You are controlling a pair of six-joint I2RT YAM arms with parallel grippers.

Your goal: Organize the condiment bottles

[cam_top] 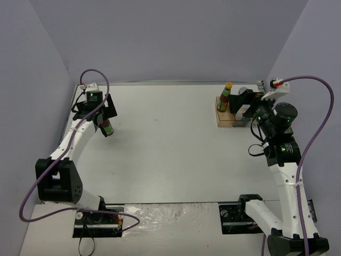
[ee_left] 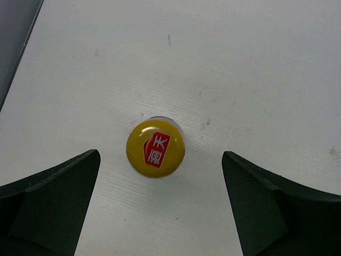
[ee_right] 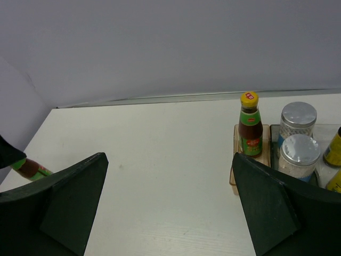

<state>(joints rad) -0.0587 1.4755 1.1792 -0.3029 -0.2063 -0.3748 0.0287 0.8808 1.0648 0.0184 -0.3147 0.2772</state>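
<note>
Matte white table (cam_top: 170, 160) seen from above. At about 10 o'clock one dark bottle (ee_left: 155, 148) stands upright alone. Its glossy round yellow cap carries a red sticker. The left gripper (ee_left: 161, 157) is above it, with smooth black wedge-shaped fingers (ee_left: 53, 202) spread wide on either side of the cap and not touching it.

At about 2 o'clock sits the translucent orange-and-grey tray (cam_top: 225, 120). A second dark bottle (ee_right: 250, 125), slim-necked with a red-green label, stands in the orange part. At its 3 o'clock are silver-topped jars (ee_right: 298, 116), cylindrical with flat metal lids. The yellow-labelled bottles (ee_right: 334, 145) are cut off at the edge. The right gripper (ee_right: 170, 157) is near the tray, spread and empty.
</note>
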